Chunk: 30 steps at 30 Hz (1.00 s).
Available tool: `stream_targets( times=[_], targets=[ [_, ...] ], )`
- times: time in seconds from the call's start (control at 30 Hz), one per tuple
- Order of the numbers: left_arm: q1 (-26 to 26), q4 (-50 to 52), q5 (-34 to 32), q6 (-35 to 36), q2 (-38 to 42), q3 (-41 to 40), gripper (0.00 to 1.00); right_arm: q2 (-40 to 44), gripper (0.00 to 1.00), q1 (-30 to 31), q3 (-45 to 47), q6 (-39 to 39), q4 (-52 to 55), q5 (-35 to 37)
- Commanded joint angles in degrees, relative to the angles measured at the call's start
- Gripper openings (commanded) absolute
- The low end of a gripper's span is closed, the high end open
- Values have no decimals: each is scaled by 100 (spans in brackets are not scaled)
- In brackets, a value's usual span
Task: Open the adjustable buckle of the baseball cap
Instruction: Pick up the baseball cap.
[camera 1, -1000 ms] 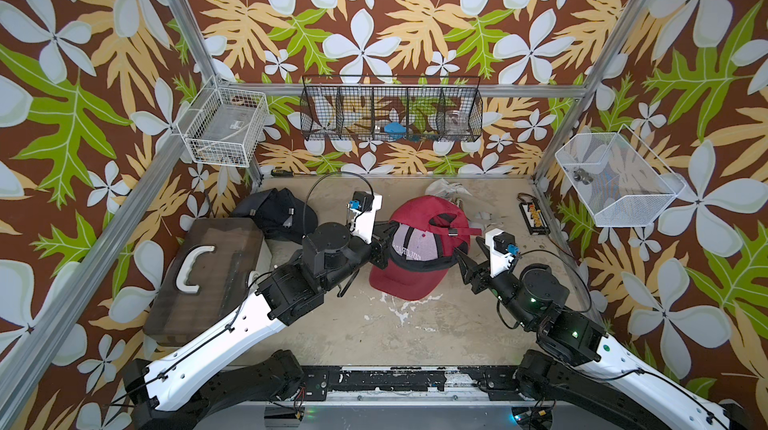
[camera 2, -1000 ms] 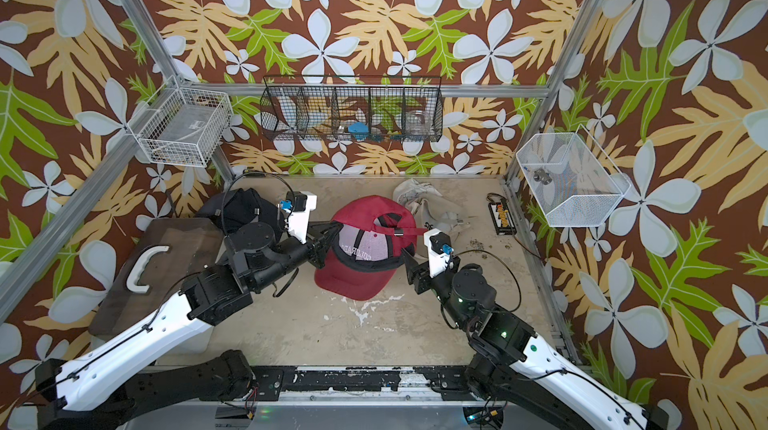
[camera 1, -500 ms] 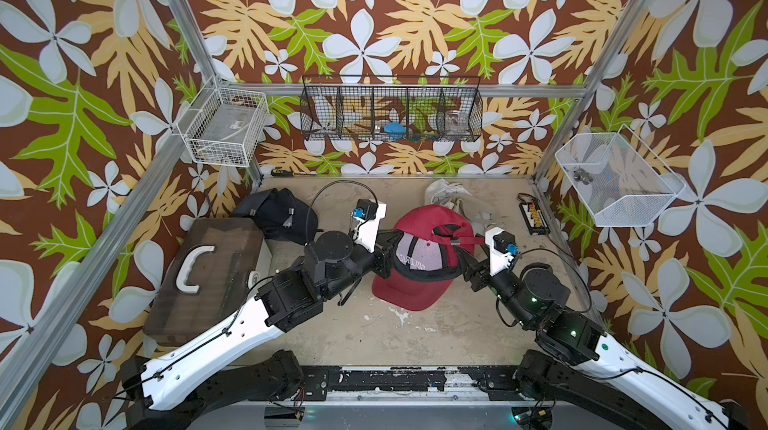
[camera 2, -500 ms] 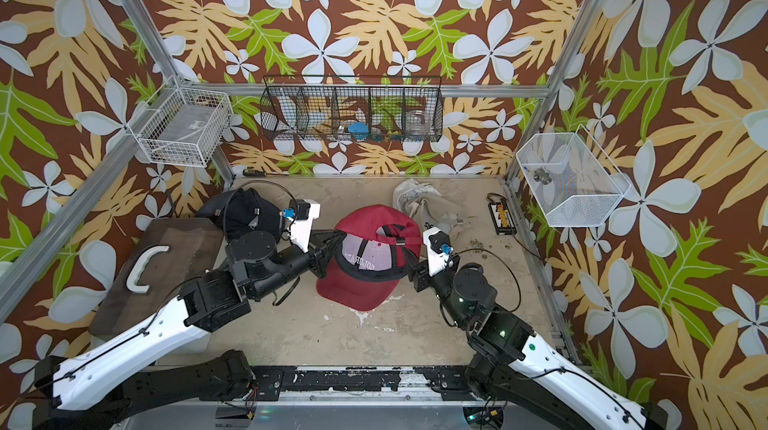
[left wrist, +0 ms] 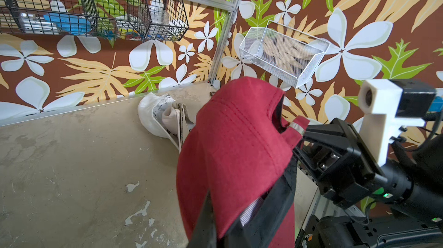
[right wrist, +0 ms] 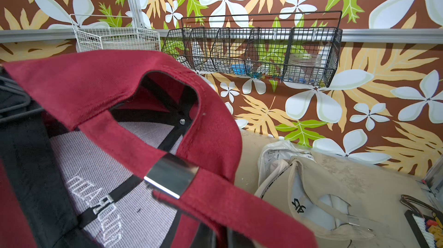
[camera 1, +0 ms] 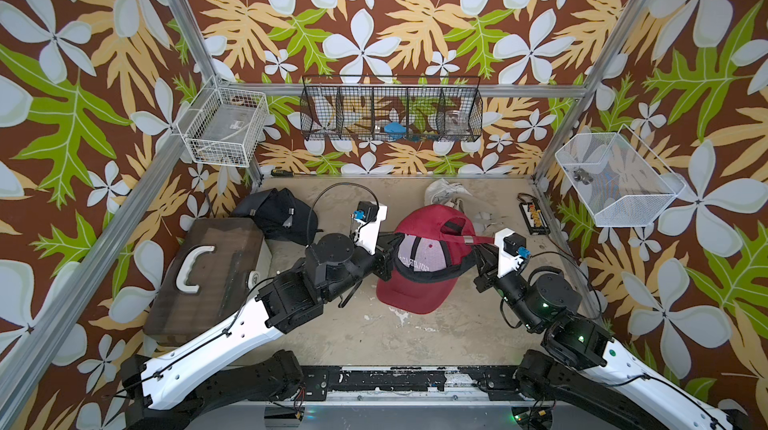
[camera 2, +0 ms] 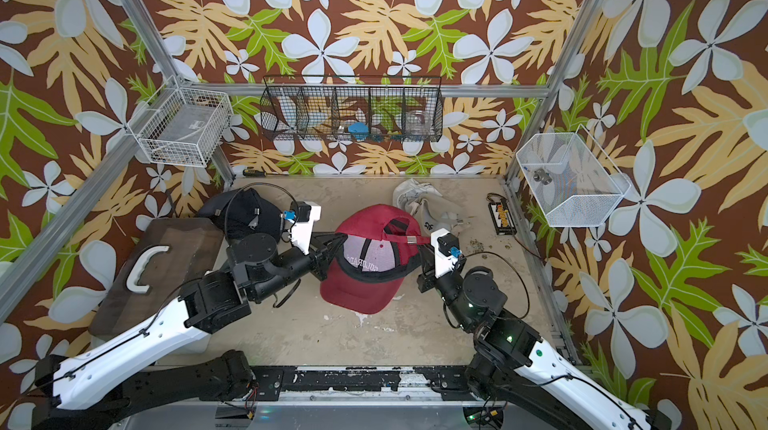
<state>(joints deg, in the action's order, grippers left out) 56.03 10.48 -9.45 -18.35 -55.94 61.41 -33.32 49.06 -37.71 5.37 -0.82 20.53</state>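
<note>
Strap (right wrist: pixel 227 201) clamped in right gripper (left wrist: pixel 304 135), rim of baseball cap (camera 1: pixel 415 295) pinched in left gripper (camera 1: pixel 388 251); probably needed steady, straight pull through buckle (right wrist: pixel 171 177).

Left arm (camera 1: pixel 216 340) and right arm (camera 1: pixel 640 378) share white links, black round joints and thin black cables (camera 1: pixel 341 183). White camera mounts (left wrist: pixel 381 117) carry blue plugs (camera 1: pixel 523 254). Green lights (camera 1: pixel 580 339) dot the right arm. The black right gripper (left wrist: pixel 305 136) shows silver screws (left wrist: pixel 324 165).

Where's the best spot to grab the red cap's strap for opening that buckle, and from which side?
I'd take the strap's free tail just past the metal buckle, from the robot's right; it juts flat that way, clear of the red cap.
</note>
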Motion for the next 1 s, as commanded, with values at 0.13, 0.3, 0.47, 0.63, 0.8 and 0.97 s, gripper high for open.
stream_targets(
  times=[0.13,0.3,0.47,0.63,0.8,0.97],
  targets=[
    [13,232,299,135,-132,-43,0,208,2,6,7,-124,-198,77],
    [20,464,604,236,-272,-92,18,296,0,-1,5,-133,-121,-98],
    [25,481,849,302,-196,-126,46,317,0,5,16,-150,-77,-279],
    [32,504,1317,347,-106,-25,54,353,0,3,27,-176,-6,-272],
    [40,416,1534,279,-126,133,55,355,0,5,80,-125,82,-435],
    [57,138,1754,239,-194,251,55,284,0,-1,159,-2,119,-862]
  ],
)
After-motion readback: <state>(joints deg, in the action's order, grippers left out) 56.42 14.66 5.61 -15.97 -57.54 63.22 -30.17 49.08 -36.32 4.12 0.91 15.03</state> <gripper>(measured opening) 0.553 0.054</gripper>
